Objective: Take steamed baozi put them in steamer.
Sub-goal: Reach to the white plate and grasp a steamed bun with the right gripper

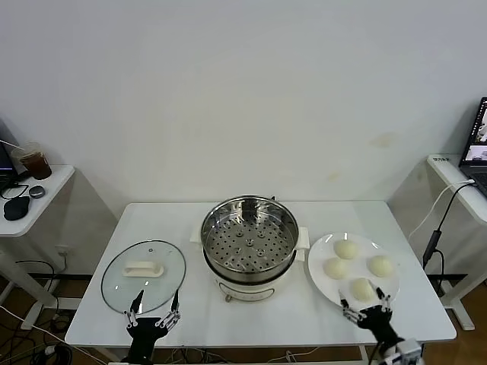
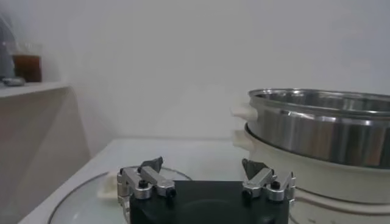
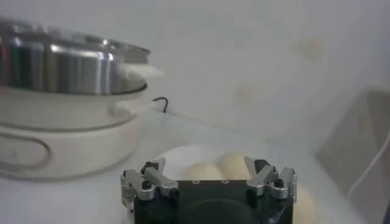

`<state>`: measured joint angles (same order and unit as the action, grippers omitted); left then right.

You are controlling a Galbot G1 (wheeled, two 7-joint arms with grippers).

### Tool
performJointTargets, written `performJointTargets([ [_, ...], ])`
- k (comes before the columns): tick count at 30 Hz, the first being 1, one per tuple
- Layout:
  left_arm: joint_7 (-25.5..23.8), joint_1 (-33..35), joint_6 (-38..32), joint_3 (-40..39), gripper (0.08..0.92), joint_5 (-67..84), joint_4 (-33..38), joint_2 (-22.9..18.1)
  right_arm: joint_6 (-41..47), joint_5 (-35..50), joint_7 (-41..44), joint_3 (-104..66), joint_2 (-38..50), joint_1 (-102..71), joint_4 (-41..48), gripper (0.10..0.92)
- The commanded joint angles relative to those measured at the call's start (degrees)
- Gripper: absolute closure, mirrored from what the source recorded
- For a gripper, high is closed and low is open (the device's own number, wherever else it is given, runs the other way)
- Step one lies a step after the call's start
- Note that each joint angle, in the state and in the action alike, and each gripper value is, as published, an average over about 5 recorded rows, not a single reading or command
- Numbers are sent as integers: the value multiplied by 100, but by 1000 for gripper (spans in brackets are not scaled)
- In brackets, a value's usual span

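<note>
Right gripper (image 1: 366, 304) wide open, empty, at plate (image 1: 319, 275) near edge; nearest steamed baozi (image 1: 362, 288) just beyond fingertips.

In the right wrist view, the baozi (image 3: 234, 165) beyond the jaws are blurred and partly hidden by the gripper body.

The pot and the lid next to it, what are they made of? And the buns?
The pot looks like shiny steel: it mirrors the light, and its tray has punched holes. Its base looks like white plastic, smooth and dull. The lid seems to be clear glass, since the table shows through it, with a white, probably plastic, handle. The buns look like soft, smooth, pale dough.
</note>
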<state>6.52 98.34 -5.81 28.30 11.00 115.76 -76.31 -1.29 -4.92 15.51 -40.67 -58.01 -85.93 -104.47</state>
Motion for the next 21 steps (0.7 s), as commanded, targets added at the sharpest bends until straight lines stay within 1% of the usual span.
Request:
performJointTargets([
  [1, -121, -138, -151, 9, 177, -38, -187, 31, 184, -1135, 275, -131, 1045, 616, 220, 203],
  [2, -126, -145, -159, 10, 177, -41, -198, 25, 185, -1219, 403, -93, 1160, 729, 289, 203],
  [7, -180, -185, -242, 27, 177, -140, -207, -36, 199, -2054, 1693, 566, 2208, 2047, 930, 203],
  [11, -194, -168, -333, 99, 177, -223, -170, -65, 127, -2209, 2522, 1701, 2689, 3498, 1526, 203],
  [15, -215, -123, -459, 196, 177, -241, -173, -75, 57, -2166, 3408, 3156, 2710, 5175, 2285, 203],
  [21, -213, -74, -542, 352, 177, -236, -165, -95, 9, -2092, 4411, 5315, 2161, 7247, 3493, 203],
])
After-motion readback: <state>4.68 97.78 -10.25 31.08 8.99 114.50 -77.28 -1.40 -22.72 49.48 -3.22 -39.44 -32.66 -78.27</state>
